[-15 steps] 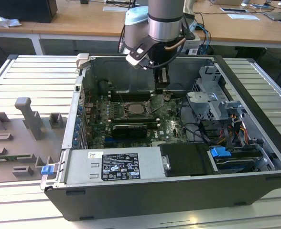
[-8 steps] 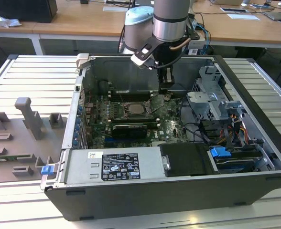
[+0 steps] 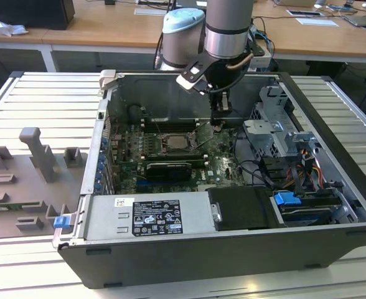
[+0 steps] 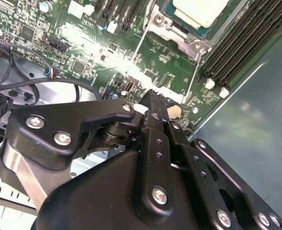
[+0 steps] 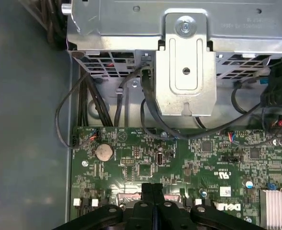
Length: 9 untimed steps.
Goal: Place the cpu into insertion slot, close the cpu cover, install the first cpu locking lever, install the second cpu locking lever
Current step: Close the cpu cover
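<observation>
The cpu (image 4: 198, 10) shows its silvery-beige top inside the insertion slot (image 3: 178, 142) on the green motherboard. The silver cpu cover (image 4: 175, 32) lies around it as a metal frame. A thin wire lever (image 4: 140, 45) runs along the socket's side, and a second one (image 4: 194, 79) runs beside the memory slots; whether either is latched I cannot tell. My gripper (image 3: 219, 121) hangs inside the case, to the exterior view's right of the socket, just above the board. In both wrist views the black fingers (image 4: 153, 103) (image 5: 153, 191) are pressed together, shut with nothing between them.
A silver drive cage (image 5: 186, 72) and loose black cables (image 5: 64, 115) lie past the board's edge. Also in view are a coin battery (image 5: 104, 152), the long memory slots (image 4: 241, 43), a black graphics card (image 3: 167, 168) and the power supply (image 3: 149, 218). Grey fixtures (image 3: 33, 168) stand outside the case.
</observation>
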### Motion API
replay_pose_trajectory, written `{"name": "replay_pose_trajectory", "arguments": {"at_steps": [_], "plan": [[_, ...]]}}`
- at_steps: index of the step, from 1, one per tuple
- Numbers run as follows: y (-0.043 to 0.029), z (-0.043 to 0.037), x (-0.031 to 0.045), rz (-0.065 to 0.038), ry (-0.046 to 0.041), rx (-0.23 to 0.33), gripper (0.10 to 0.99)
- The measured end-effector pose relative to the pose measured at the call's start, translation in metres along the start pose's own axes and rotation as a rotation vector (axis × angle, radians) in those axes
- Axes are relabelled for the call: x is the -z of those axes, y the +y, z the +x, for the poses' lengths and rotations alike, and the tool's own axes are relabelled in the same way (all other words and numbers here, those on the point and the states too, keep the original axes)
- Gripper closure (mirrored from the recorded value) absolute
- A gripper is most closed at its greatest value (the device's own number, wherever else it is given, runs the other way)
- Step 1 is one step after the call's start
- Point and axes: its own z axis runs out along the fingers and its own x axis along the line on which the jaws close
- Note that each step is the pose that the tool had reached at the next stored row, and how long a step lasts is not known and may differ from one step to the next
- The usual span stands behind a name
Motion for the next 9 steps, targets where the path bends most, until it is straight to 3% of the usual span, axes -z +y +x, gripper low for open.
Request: {"name": "replay_pose_trajectory", "arguments": {"at_steps": [1,9], "plan": [[0.0035,0.0004,-0.0015,0.0,0.0,0.0,0.98],[0.0117,0.0006,-0.009,0.003,0.0,0.0,0.98]]}}
